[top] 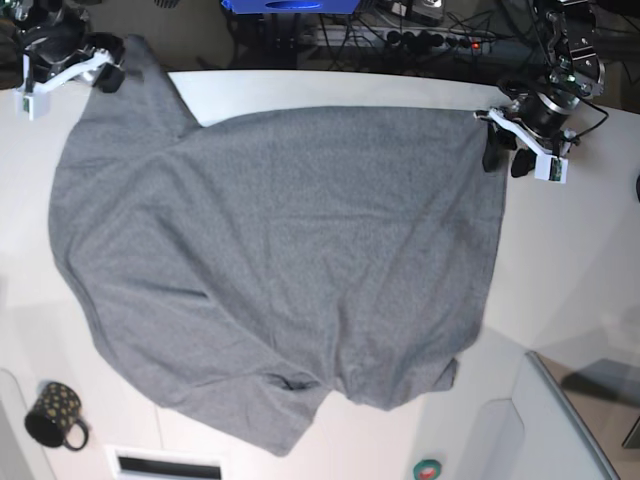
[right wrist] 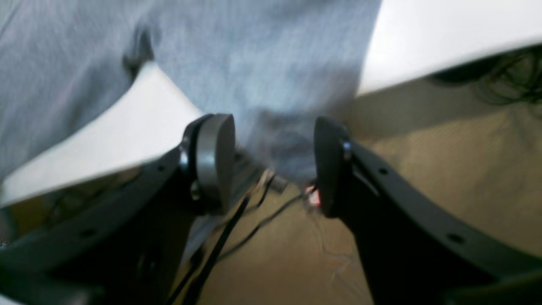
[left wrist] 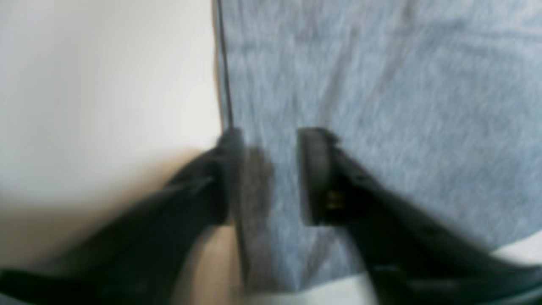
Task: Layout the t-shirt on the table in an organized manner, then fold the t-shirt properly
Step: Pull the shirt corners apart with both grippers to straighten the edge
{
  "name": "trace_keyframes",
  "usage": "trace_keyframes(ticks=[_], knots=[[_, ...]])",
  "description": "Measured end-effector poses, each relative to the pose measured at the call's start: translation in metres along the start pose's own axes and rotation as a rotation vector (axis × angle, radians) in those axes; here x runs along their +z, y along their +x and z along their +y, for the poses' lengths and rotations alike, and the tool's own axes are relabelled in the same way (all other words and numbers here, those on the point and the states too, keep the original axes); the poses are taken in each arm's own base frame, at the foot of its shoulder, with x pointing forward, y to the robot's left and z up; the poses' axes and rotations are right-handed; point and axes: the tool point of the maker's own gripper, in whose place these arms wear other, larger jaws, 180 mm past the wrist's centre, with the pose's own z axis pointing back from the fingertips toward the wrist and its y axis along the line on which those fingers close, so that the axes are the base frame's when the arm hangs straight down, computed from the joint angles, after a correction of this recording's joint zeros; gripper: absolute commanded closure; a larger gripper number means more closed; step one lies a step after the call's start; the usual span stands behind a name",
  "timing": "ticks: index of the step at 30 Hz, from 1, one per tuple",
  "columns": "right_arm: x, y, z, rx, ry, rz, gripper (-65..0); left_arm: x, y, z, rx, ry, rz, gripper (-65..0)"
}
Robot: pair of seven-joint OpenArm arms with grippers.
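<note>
**A:** Where does the t-shirt (top: pixel 280 260) lie from you right now?

**B:** Spread across the middle of the white counter (top: pixel 580 260), between my two arms. My left gripper (top: pixel 503 152) is at its far corner on the base view's right, my right gripper (top: pixel 108 68) at the far corner on that view's left.

**A:** Have you got hold of anything?

**B:** No. In the left wrist view my left gripper (left wrist: pixel 269 176) stands with its jaws apart, straddling the cloth (left wrist: pixel 381 106) just inside its edge, grey fabric showing in the gap, nothing pinched. My right gripper (right wrist: pixel 274 163) is likewise parted; a bit of sleeve or hem (right wrist: pixel 271 84) lies beyond the gap at the counter's edge, and nothing is clamped.

**A:** Which way does the shirt run?

**B:** Its far edge stretches side to side between my grippers. The body fans out from there toward the near edge, where it bunches into folds. Which end is the collar I cannot tell.

**A:** Which arm is nearer?

**B:** Both sit right at their corners. The rumpled near hem is well apart from either, so I judge that smoothing it means reaching across the cloth.
</note>
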Motion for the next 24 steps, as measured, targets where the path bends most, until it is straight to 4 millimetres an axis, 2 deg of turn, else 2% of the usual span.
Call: trace_keyframes(ticks=[1,3,6,7,9,11,12,13,17,19,21,24], knots=[[-0.004,0.020,-0.002,0.024,0.009,-0.052,-28.5,0.000,0.001,0.000,0.011,-0.002,-0.007,-47.4],[-0.022,0.063,-0.002,0.072,0.030,-0.125,-28.5,-0.001,0.008,0.001,0.027,-0.005,-0.029,-49.0],[-0.053,0.105,0.002,0.132,0.082,-0.124,-28.2,-0.010,0.022,-0.005,0.029,-0.016,-0.063,-41.0],[-0.063,0.116,0.000,0.131,0.086,-0.122,-26.9,-0.017,0.030,-0.009,0.028,-0.028,-0.076,-35.2],[-0.085,0.127,-0.005,0.119,0.086,-0.098,-18.2,-0.027,0.046,-0.019,0.005,-0.063,-0.101,-20.6],[-0.103,0.139,-0.010,0.107,0.083,-0.094,-5.4,-0.033,0.056,-0.027,0.005,-0.086,-0.129,0.0],[-0.110,0.146,-0.012,0.108,0.084,-0.096,-0.8,-0.035,0.055,-0.032,0.001,-0.097,-0.125,0.0],[-0.116,0.150,-0.013,0.116,0.082,-0.089,-0.2,-0.036,0.053,-0.035,-0.009,-0.104,-0.113,0.0],[-0.139,0.165,-0.017,0.120,0.071,-0.088,-2.1,-0.045,0.039,-0.037,-0.019,-0.112,-0.049,0.0],[-0.150,0.158,-0.022,0.113,0.059,-0.052,-2.1,-0.056,0.029,-0.036,-0.047,-0.113,-0.001,0.0],[-0.154,0.162,-0.029,0.071,0.065,-0.085,-2.1,-0.067,0.020,-0.033,-0.028,-0.103,0.013,0.0],[-0.158,0.170,-0.044,0.005,0.017,-0.154,-2.1,-0.076,0.020,-0.031,0.014,-0.103,-0.032,0.0]])
